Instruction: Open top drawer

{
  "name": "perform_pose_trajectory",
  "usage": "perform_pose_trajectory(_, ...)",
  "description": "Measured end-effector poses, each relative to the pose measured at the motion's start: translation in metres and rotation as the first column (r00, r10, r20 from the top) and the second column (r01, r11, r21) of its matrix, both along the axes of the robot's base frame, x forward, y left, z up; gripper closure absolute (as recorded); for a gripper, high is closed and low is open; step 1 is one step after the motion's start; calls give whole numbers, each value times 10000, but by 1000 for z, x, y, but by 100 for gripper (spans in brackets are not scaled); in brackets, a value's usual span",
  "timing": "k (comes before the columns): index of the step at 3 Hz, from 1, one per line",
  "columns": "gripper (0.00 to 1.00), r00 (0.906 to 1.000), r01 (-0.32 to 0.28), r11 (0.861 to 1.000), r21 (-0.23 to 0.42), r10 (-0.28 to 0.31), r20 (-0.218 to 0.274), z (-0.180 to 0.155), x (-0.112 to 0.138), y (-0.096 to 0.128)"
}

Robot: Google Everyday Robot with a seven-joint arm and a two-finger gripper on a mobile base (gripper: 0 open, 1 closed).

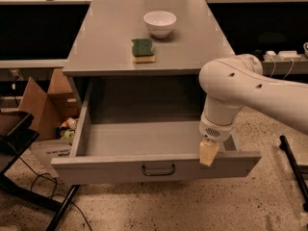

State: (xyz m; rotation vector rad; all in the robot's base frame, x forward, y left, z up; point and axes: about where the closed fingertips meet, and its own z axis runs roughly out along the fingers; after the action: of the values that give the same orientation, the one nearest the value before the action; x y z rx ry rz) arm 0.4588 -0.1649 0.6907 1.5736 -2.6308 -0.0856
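The top drawer (144, 138) is a wide grey metal box pulled far out of the cabinet, and its inside shows nothing in it. Its front panel (96, 169) carries a small dark bail handle (158, 170) at centre. My gripper (209, 153) hangs from the white arm (240, 88) over the drawer's front right rim, to the right of the handle. Only its cream-coloured tip shows, resting at or just behind the front panel's top edge.
A white bowl (160, 23) and a green sponge (143, 50) sit on the grey cabinet top (106, 37). A cardboard box (45, 107) stands at the left, with a dark stand (19, 134) and cables in front of it. A dark leg (293, 165) stands at the right.
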Motion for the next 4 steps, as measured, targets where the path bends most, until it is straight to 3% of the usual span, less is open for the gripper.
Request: perform_pose_trajectory(4, 100, 9988, 380, 9992, -157, -385, -305, 0, -19, -4)
